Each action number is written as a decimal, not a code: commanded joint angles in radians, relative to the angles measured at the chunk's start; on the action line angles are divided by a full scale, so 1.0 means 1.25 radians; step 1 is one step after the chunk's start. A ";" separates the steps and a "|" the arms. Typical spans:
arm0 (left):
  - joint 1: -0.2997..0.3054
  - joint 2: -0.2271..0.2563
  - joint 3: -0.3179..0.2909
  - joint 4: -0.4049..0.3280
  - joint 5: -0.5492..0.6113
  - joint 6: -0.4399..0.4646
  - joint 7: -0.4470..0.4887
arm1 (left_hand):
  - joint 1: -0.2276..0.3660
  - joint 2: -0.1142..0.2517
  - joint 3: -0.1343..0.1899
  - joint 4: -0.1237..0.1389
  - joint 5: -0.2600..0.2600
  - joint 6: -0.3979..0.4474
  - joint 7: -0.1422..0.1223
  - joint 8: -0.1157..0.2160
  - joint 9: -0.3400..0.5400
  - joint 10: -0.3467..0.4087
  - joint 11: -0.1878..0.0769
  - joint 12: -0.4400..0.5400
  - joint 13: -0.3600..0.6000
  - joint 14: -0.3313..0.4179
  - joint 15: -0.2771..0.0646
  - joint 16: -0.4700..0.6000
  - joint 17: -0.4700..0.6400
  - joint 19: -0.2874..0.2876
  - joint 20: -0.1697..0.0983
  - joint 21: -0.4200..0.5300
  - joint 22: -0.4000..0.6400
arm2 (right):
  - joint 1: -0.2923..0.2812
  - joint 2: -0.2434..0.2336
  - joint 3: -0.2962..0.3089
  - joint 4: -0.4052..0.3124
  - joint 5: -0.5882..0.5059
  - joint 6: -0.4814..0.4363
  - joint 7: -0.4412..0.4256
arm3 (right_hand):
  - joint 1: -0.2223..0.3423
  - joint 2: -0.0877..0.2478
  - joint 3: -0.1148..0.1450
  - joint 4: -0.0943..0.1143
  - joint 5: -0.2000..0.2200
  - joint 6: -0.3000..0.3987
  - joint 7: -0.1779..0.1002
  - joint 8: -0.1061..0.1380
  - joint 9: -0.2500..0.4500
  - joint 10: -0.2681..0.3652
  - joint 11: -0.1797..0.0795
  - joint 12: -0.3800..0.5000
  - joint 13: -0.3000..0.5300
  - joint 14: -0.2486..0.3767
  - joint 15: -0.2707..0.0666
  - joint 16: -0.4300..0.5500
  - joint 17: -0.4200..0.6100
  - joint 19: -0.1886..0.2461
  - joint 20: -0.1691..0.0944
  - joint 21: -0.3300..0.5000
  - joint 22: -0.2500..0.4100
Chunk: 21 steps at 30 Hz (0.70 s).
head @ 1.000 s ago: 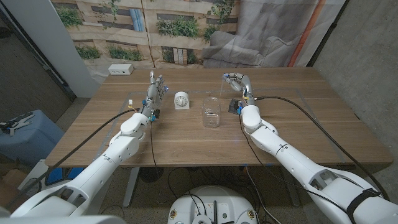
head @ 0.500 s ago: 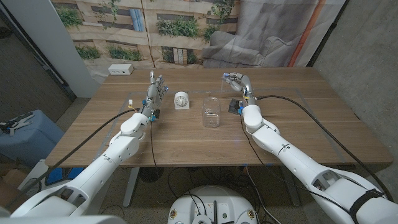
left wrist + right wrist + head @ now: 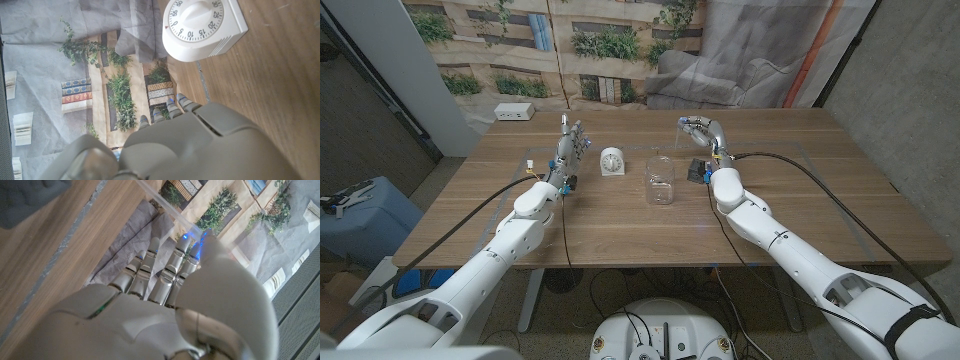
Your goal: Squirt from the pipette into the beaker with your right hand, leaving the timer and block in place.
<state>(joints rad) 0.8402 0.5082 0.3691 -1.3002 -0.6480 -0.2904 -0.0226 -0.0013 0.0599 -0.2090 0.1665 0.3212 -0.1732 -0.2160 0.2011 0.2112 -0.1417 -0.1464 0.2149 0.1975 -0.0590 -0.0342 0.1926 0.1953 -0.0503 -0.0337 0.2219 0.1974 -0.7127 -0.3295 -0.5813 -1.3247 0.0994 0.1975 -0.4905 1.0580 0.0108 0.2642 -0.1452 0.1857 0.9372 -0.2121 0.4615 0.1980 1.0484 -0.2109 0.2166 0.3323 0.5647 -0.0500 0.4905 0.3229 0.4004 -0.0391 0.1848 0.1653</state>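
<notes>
On the wooden table, mid-surface, stands the clear glass beaker, upright. White round-dial kitchen timer sits to its left, near but apart; the left wrist view shows its dial and square white base resting on the wood. Small dark block sits just right of the beaker, close by the right forearm.

Right hand is raised over the far side of the table, beyond the block, fingers curled inward. Right wrist view shows the hand's palm side with fingers bent in together, and a thin clear tube, the transparent plastic pipette, running across past the fingertips. It looks pinched in that hand, though the contact point itself is hidden behind the fingers. Pipette is off to the right of the beaker and farther back, not over its mouth.

Left hand stands on edge left of the timer, fingers straight and apart, holding nothing, clear of the timer. Left wrist view shows the palm side of that hand.

White power strip lies at the far left corner of the table.
</notes>
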 commanded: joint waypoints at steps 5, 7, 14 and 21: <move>0.000 0.000 0.000 0.000 0.000 0.000 0.000 | -0.001 0.036 -0.004 -0.002 0.005 -0.004 -0.005 0.005 0.002 -0.002 -0.002 0.004 0.004 -0.007 -0.093 0.005 0.003 -0.004 -0.073 0.004 0.002 | -0.011 -0.026 0.010 -0.064 0.010 -0.017 0.028 | -0.006 0.000 -0.004 0.002 0.001 -0.003 -0.001 -0.004 0.002 -0.002 -0.004 0.002 0.005 -0.004 -0.117 -0.002 0.002 -0.004 0.005 0.001 0.002; 0.000 0.000 0.000 0.000 0.000 0.000 0.000 | -0.001 0.036 -0.004 -0.002 0.005 -0.003 -0.005 0.005 0.002 -0.003 -0.003 0.003 0.004 -0.007 -0.093 0.005 0.003 -0.004 -0.073 0.004 0.002 | -0.015 -0.030 0.013 -0.077 0.008 -0.022 0.027 | -0.006 0.000 -0.004 0.002 0.001 -0.003 -0.001 -0.004 0.002 -0.002 -0.004 0.003 0.005 -0.004 -0.117 -0.003 0.002 -0.004 0.006 0.001 0.002; 0.000 0.000 0.000 0.000 0.000 0.000 0.000 | -0.001 0.036 -0.004 -0.002 0.005 -0.004 -0.005 0.005 0.002 -0.003 -0.002 0.003 0.004 -0.007 -0.093 0.005 0.003 -0.004 -0.073 0.004 0.002 | -0.028 -0.038 0.023 -0.123 0.005 -0.046 0.016 | -0.013 0.001 -0.007 0.003 0.002 -0.006 0.003 -0.006 0.002 -0.004 -0.003 0.003 0.007 -0.005 -0.115 0.000 0.004 -0.002 0.011 0.002 0.002; 0.000 0.000 0.000 0.000 0.000 0.000 0.000 | -0.001 0.036 -0.004 -0.002 0.005 -0.004 -0.005 0.005 0.002 -0.002 -0.003 0.004 0.004 -0.007 -0.092 0.005 0.003 -0.004 -0.073 0.004 0.002 | -0.039 -0.051 0.032 -0.157 0.000 -0.062 0.011 | -0.015 0.003 -0.008 0.004 0.003 -0.004 0.003 -0.005 0.003 -0.005 -0.003 0.004 0.008 -0.004 -0.116 0.001 0.006 -0.002 0.012 0.003 0.002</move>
<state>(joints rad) 0.8402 0.5084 0.3692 -1.3002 -0.6480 -0.2904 -0.0225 -0.0013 0.0599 -0.2090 0.1665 0.3212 -0.1732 -0.2160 0.2011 0.2112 -0.1417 -0.1464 0.2149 0.1975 -0.0590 -0.0342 0.1926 0.1952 -0.0503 -0.0337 0.2219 0.1973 -0.7414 -0.3714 -0.5577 -1.4530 0.1083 0.1598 -0.4649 1.0378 0.0124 0.2574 -0.1410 0.1857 0.9320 -0.2068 0.4541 0.1975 1.0430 -0.2163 0.2166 0.3371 0.5628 -0.0520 0.4905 0.3275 0.3936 -0.0318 0.1849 0.1651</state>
